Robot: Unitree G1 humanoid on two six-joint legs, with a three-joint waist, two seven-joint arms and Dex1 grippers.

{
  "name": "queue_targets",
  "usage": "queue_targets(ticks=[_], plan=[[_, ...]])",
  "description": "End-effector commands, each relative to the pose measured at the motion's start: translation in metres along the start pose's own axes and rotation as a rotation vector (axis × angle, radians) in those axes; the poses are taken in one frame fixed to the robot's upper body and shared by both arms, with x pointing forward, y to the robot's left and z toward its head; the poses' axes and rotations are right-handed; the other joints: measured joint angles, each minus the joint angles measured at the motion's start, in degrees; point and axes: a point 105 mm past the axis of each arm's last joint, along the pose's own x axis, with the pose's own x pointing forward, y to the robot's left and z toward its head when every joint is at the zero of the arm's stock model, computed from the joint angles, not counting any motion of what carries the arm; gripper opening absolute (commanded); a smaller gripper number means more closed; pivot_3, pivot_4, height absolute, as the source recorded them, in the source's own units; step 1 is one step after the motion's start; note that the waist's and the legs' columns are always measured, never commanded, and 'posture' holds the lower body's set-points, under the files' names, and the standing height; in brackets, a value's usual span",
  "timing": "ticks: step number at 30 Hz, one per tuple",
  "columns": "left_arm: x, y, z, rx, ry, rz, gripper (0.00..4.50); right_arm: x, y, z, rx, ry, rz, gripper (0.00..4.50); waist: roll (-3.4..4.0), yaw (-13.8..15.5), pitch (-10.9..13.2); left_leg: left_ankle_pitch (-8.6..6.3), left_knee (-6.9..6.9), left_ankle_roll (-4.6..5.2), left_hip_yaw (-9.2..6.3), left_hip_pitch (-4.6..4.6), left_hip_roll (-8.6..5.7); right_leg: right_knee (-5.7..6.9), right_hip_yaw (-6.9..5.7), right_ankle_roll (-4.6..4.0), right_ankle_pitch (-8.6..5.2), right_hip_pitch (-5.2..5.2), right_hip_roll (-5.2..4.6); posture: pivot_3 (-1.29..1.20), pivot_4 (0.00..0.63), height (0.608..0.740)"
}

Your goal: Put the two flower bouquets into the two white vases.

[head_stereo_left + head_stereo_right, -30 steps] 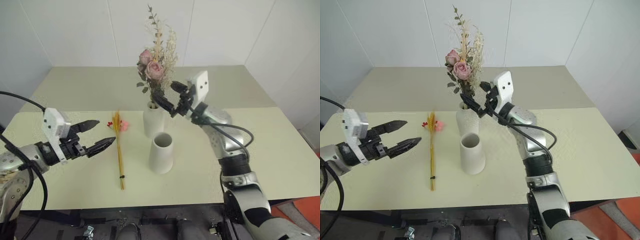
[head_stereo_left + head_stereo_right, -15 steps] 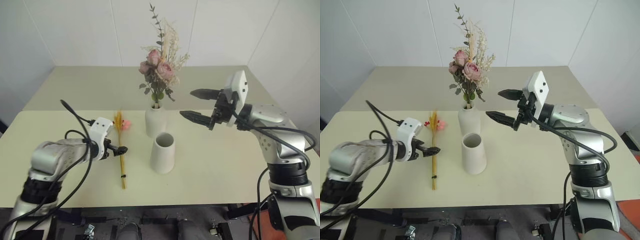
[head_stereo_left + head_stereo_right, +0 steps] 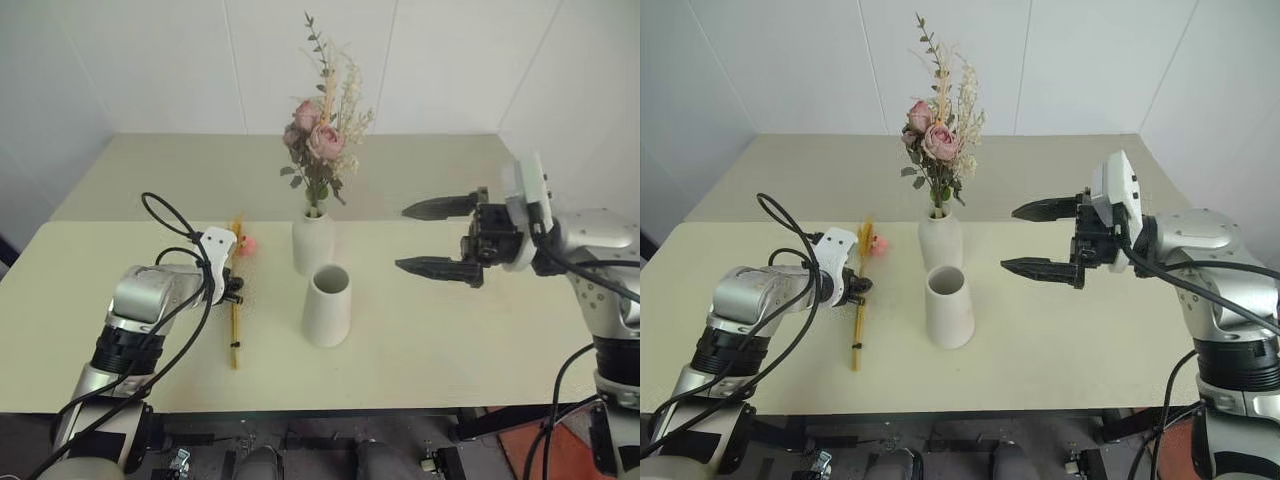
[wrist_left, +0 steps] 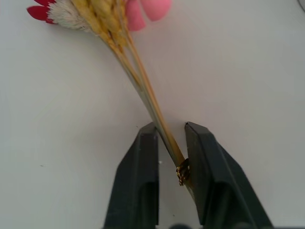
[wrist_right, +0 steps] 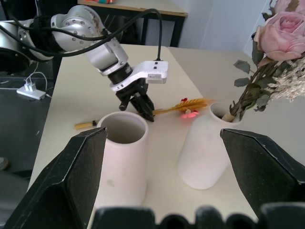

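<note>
While the rose bouquet (image 3: 323, 125) stands upright in the narrow-necked vase (image 3: 312, 243) near the middle of the table (image 3: 480, 330), the thin wheat bouquet (image 3: 236, 300) lies flat on the table at about 9 o'clock from that vase, its pink and red blossoms at the far end and its stalk ends toward the near edge. The left gripper (image 4: 170, 164) is down on it, jaws drawn almost together on either side of the yellow stalks, beside a small dark tie; the stalks lie on the tabletop. In the head views this gripper sits on the middle of the stalks, just left of the wide-mouthed vase (image 3: 948, 306). That vase stands empty, just in front of the narrow-necked one, at roughly its 6 o'clock. The right gripper (image 3: 437, 237) hangs in the air at about 3 o'clock from both vases, well apart from them, pointing toward them, its jaws spread wide with nothing between them.
</note>
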Motion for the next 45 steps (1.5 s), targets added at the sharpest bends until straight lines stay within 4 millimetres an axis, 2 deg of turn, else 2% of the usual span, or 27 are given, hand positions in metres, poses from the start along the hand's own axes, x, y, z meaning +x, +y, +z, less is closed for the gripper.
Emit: queue_targets(ticks=[1, 4, 8, 11, 15, 19, 26, 31, 38, 45], plan=[[-0.024, 0.018, 0.03, -0.045, -0.182, 0.03, 0.02, -0.011, 0.002, 0.008, -0.03, -0.008, 0.013, 4.5, -0.01, -0.1, 0.0, 0.0, 0.0, 0.0, 0.0, -0.06, 0.0, 0.0, 0.0, 0.0, 0.0, -0.06, 0.0, 0.0, 0.15, 0.74], [-0.049, 0.027, 0.057, -0.057, -0.393, 0.024, 0.02, -0.019, 0.005, 0.005, -0.019, 0.007, 0.045, 4.5, -0.02, 0.1, 0.0, 0.0, 0.01, -0.01, 0.0, -0.14, -0.01, -0.02, 0.0, 0.0, 0.01, -0.11, -0.03, 0.0, 0.15, 0.74], [-0.099, 0.017, 0.097, -0.004, -0.763, -0.092, 0.02, -0.028, 0.009, -0.002, -0.018, 0.045, 0.08, 4.5, -0.03, 0.4, 0.0, 0.01, 0.04, -0.01, 0.01, -0.15, -0.05, -0.08, -0.02, 0.0, 0.02, -0.06, -0.1, 0.0, 0.15, 0.74], [-0.132, 0.0, 0.121, -0.035, -0.947, -0.253, 0.02, -0.035, 0.012, -0.008, -0.003, 0.068, 0.099, 4.5, -0.04, 0.9, 0.0, 0.01, 0.08, -0.01, 0.03, -0.14, -0.07, -0.09, -0.04, 0.02, 0.02, -0.01, -0.13, 0.0, 0.15, 0.74], [-0.162, -0.039, 0.148, -0.038, -1.091, -0.494, 0.02, -0.047, 0.012, -0.016, 0.018, 0.106, 0.08, 4.5, -0.07, 1.7, 0.0, 0.0, 0.25, -0.01, -0.01, -0.2, -0.07, -0.09, -0.09, 0.08, 0.04, 0.04, -0.12, 0.0, 0.15, 0.74], [-0.18, -0.073, 0.155, -0.077, -1.161, -0.779, 0.02, -0.052, 0.01, -0.021, 0.034, 0.123, 0.036, 4.5, -0.06, 1.5, 0.0, -0.01, 0.45, -0.01, 0.01, -0.24, -0.08, -0.08, -0.08, 0.14, 0.06, 0.11, -0.14, 0.0, 0.15, 0.74], [-0.175, -0.122, 0.152, -0.092, -1.128, -1.05, 0.02, -0.054, 0.013, -0.021, 0.034, 0.12, 0.003, 4.5, -0.07, 1.4, 0.0, -0.01, 0.5, -0.01, 0.01, -0.18, -0.07, 0.01, -0.03, 0.14, 0.07, 0.13, -0.09, 0.0, 0.15, 0.74], [-0.163, -0.142, 0.153, -0.079, -1.12, -1.105, 0.02, -0.056, 0.015, -0.02, 0.034, 0.122, -0.015, 4.5, -0.07, 1.6, 0.0, -0.01, 0.54, -0.01, 0.0, -0.21, -0.11, -0.03, -0.03, 0.16, 0.08, 0.14, -0.1, 0.0, 0.15, 0.74], [-0.138, -0.146, 0.154, -0.075, -1.107, -1.075, 0.02, -0.057, 0.019, -0.019, 0.033, 0.121, -0.038, 4.5, -0.07, 1.5, 0.0, -0.01, 0.54, 0.0, 0.01, -0.18, -0.11, -0.02, -0.02, 0.16, 0.08, 0.15, -0.09, 0.0, 0.15, 0.74], [-0.12, -0.154, 0.142, -0.087, -1.082, -1.057, 0.02, -0.058, 0.022, -0.018, 0.035, 0.125, -0.054, 4.5, -0.07, 1.6, 0.0, -0.01, 0.54, 0.0, 0.0, -0.21, -0.12, -0.03, -0.02, 0.16, 0.08, 0.16, -0.09, 0.0, 0.15, 0.74]])
